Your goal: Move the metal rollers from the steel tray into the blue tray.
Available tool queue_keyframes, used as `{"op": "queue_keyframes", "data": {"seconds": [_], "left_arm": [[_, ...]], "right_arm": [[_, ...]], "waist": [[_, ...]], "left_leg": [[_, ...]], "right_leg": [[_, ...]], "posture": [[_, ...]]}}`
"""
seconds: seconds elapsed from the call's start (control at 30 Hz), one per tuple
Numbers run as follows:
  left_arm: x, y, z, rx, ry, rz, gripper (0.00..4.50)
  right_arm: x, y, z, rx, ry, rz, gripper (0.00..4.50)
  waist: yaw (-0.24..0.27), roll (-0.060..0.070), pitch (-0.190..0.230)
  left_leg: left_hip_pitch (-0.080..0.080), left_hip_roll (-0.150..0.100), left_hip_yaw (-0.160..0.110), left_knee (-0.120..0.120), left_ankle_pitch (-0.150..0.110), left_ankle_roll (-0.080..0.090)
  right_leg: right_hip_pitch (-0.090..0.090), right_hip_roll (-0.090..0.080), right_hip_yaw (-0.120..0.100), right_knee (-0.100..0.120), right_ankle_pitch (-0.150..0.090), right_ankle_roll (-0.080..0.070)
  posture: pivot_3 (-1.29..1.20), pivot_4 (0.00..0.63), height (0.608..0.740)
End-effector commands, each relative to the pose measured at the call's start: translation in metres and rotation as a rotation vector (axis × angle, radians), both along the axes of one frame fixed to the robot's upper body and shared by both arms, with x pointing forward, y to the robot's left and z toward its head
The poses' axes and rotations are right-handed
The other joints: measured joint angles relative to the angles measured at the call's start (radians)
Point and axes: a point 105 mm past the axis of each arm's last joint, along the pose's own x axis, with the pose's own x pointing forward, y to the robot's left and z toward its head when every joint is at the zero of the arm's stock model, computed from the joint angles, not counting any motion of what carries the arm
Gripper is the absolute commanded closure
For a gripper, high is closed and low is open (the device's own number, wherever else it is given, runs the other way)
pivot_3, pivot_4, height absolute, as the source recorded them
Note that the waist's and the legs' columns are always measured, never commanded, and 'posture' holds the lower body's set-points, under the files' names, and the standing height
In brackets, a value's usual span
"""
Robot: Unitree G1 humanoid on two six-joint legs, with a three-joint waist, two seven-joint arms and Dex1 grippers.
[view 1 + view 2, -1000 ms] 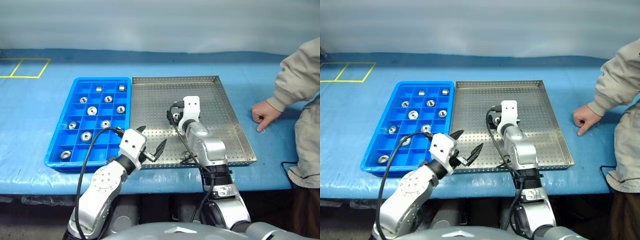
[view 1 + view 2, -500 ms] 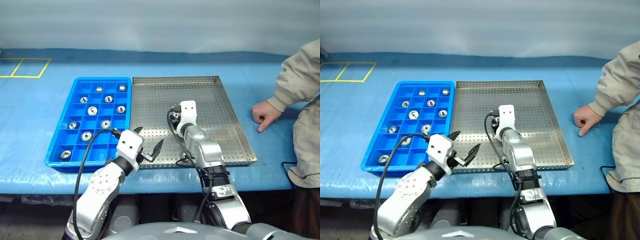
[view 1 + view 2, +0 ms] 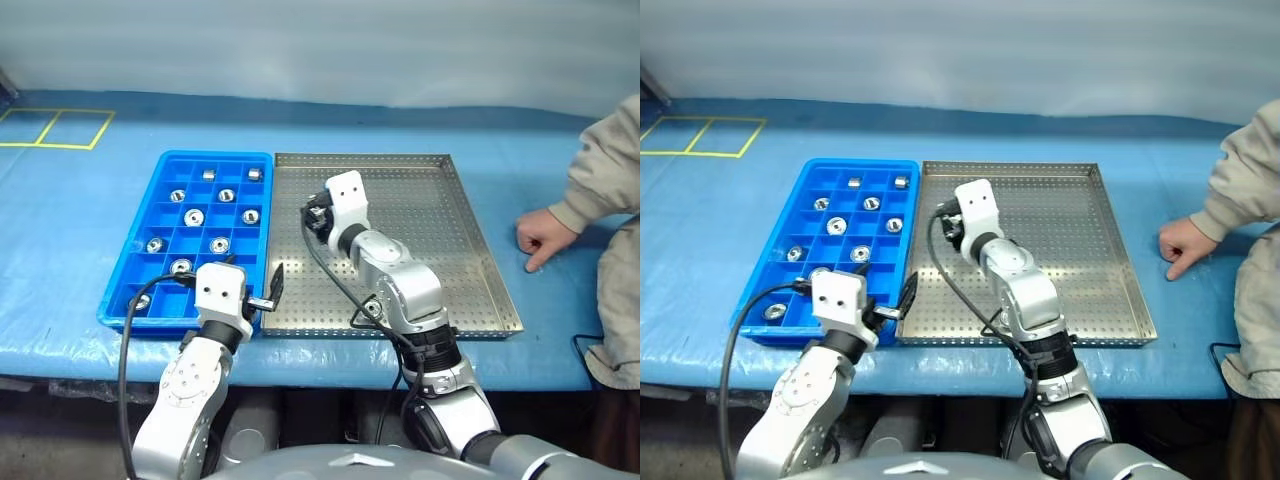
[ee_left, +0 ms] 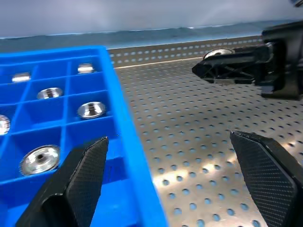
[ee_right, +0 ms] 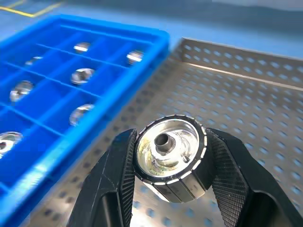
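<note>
Since a second ago, the right gripper [image 5: 169,165] has closed on a metal roller [image 5: 170,156] and risen off the perforated floor of the steel tray [image 3: 455,240], swinging left toward the blue tray [image 3: 150,270]. Its two black fingers [image 5: 118,175] now press the roller's rim from either side, and the dark centre hole faces the wrist camera. In the head views this gripper hangs over the left part of the steel tray, near the rim that lies just beside the blue tray. The left gripper [image 4: 173,165] has drifted left as well; it hovers above the near edge where the two trays meet, with its fingers spread wide and nothing between them. Other metal rollers [image 3: 193,216] sit one to a compartment in the blue tray, from the far rows down to the near left corner. The rest of the steel tray's floor shows one more roller, in the near part beside the right arm. At the far right, a person's hand [image 3: 540,238] rests on the blue table cover [image 3: 80,200], well apart from both trays.
</note>
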Motion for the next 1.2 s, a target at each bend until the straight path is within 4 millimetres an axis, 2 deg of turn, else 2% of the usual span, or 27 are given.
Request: {"op": "queue_keyframes", "data": {"seconds": [0.03, 0.13, 0.23, 0.43, 0.67, 0.93, 1.03, 1.2], "left_arm": [[-0.008, 0.009, 0.017, 0.020, -0.073, 0.045, 0.00], [-0.015, 0.014, 0.014, 0.030, -0.058, 0.061, 0.00], [-0.018, 0.016, 0.013, 0.035, -0.053, 0.073, 0.00], [-0.024, 0.011, 0.009, 0.037, -0.033, 0.054, 0.00], [-0.041, -0.010, -0.004, 0.044, 0.048, -0.129, 0.00], [-0.043, -0.013, -0.009, 0.035, 0.060, -0.149, 0.00], [-0.042, -0.014, -0.012, 0.043, 0.060, -0.171, 0.00], [-0.040, -0.019, -0.015, 0.042, 0.053, -0.238, 0.00]], "right_arm": [[-0.019, 0.034, 0.023, 0.038, -0.052, 0.151, 2.63], [-0.029, 0.051, 0.020, 0.037, -0.034, 0.226, 2.63], [-0.034, 0.057, 0.011, 0.011, -0.012, 0.262, 2.63], [-0.040, 0.055, -0.010, -0.024, 0.069, 0.301, 2.63], [-0.045, 0.051, -0.039, -0.096, 0.169, 0.333, 2.63], [-0.047, 0.053, -0.043, -0.078, 0.200, 0.345, 0.03], [-0.041, 0.046, -0.033, -0.060, 0.164, 0.304, 0.03], [-0.035, 0.014, -0.006, -0.037, 0.086, 0.206, 0.03]], "waist": [[0.014, 0.000, 0.000], [0.033, -0.001, 0.000], [0.055, -0.001, 0.001], [0.087, -0.002, 0.001], [0.107, -0.002, 0.001], [0.112, -0.002, 0.000], [0.110, -0.002, 0.000], [0.111, -0.002, 0.001]], "left_leg": [[0.000, 0.000, 0.000, -0.001, 0.000, 0.000], [-0.001, -0.001, -0.001, -0.002, 0.000, 0.000], [-0.001, -0.001, -0.001, -0.002, 0.000, 0.000], [-0.001, -0.001, -0.002, -0.002, 0.000, 0.000], [0.000, -0.001, -0.002, -0.007, 0.000, -0.001], [0.002, 0.000, -0.002, -0.009, 0.000, -0.001], [0.002, 0.000, -0.002, -0.009, 0.000, -0.001], [0.000, -0.001, -0.003, -0.008, 0.000, -0.002]], "right_leg": [[0.000, 0.000, 0.000, 0.000, 0.000, 0.000], [0.000, -0.001, -0.001, -0.001, -0.001, 0.000], [0.000, -0.002, -0.003, -0.002, -0.003, -0.002], [0.000, -0.003, -0.005, -0.002, -0.004, -0.002], [-0.001, -0.002, -0.005, -0.002, -0.006, -0.003], [-0.001, -0.001, -0.007, -0.001, -0.008, -0.006], [-0.001, -0.001, -0.007, -0.001, -0.008, -0.006], [-0.001, -0.003, -0.007, -0.002, -0.008, -0.005]], "posture": [[0.42, 0.150, 0.740], [0.44, 0.150, 0.740], [0.46, 0.150, 0.740], [0.48, 0.150, 0.740], [0.49, 0.150, 0.740], [0.49, 0.150, 0.740], [0.44, 0.150, 0.740], [0.37, 0.150, 0.740]]}}
